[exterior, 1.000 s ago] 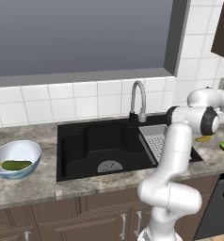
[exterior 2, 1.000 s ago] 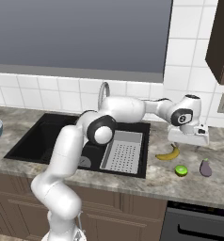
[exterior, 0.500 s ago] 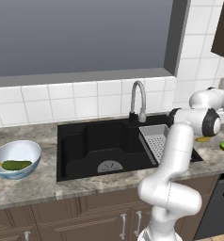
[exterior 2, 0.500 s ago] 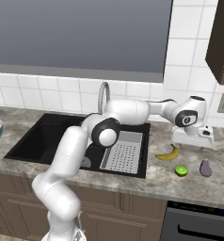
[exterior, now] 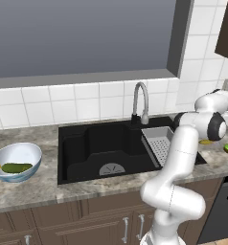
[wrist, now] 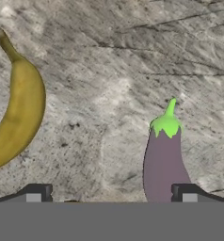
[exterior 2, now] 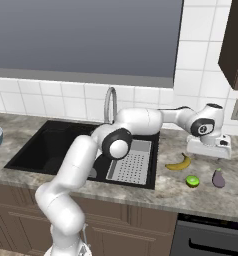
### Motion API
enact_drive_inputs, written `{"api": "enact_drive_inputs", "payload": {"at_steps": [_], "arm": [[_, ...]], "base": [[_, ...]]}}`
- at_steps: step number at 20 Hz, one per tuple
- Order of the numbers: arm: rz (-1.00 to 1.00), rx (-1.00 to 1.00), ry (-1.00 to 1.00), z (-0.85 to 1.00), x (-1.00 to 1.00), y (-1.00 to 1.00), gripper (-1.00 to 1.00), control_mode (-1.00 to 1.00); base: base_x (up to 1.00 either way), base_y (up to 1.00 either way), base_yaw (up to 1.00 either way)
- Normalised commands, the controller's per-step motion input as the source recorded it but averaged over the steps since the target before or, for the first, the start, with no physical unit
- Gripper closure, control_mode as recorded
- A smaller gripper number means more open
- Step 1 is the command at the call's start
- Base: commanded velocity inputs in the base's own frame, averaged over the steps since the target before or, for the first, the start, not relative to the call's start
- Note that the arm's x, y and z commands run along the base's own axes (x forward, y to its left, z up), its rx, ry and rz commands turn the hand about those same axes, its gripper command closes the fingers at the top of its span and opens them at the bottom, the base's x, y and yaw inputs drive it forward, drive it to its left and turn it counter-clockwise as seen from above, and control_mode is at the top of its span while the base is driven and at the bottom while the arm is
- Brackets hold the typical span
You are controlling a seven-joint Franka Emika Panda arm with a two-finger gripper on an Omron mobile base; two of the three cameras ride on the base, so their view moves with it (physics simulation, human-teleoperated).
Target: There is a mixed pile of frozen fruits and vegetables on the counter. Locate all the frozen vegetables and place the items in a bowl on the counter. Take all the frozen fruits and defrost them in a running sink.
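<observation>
My gripper (exterior 2: pixel 209 152) hangs open above the counter (exterior 2: pixel 166 187) right of the sink (exterior 2: pixel 56 147), holding nothing. Below it lie a yellow banana (exterior 2: pixel 179 163), a bright green halved kiwi and a purple eggplant (exterior 2: pixel 218 177). In the hand view the banana (wrist: pixel 17 108) lies at the left and the eggplant (wrist: pixel 164 160) at the right, its lower end behind my right fingertip (wrist: pixel 187 193). The gripper (wrist: pixel 111 195) is spread wide over bare counter between them. The pale blue bowl (exterior: pixel 5 155) sits far left with the dark green cucumber (exterior: pixel 16 168) in it.
A curved chrome faucet (exterior: pixel 141 100) stands behind the black basin (exterior: pixel 106 148), with a grey perforated tray (exterior: pixel 161 143) in its right part. A tiled wall runs behind the counter. A dark upper cabinet (exterior 2: pixel 236 45) hangs at the right, with an appliance front (exterior 2: pixel 211 240) below the counter.
The hand has moved to the right and a little lower over the counter, ending above the banana and eggplant. The jaws stayed open; the food has not moved.
</observation>
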Motion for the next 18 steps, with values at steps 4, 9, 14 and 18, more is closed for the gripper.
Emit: {"api": "enact_drive_inputs", "payload": {"at_steps": [4,9,14,18], "arm": [[0.0,0.01,0.0,-0.04,0.0,-0.15,-1.0,-1.0],[0.0,0.01,0.0,-0.05,0.0,-0.13,-1.0,-1.0],[0.0,0.02,0.0,-0.11,0.0,-0.13,-1.0,-1.0],[0.0,0.03,0.0,-0.1,0.0,-0.14,-1.0,-1.0]], "base": [[0.0,0.0,0.0],[0.0,0.0,0.0],[0.0,0.0,0.0],[0.0,0.0,0.0]]}}
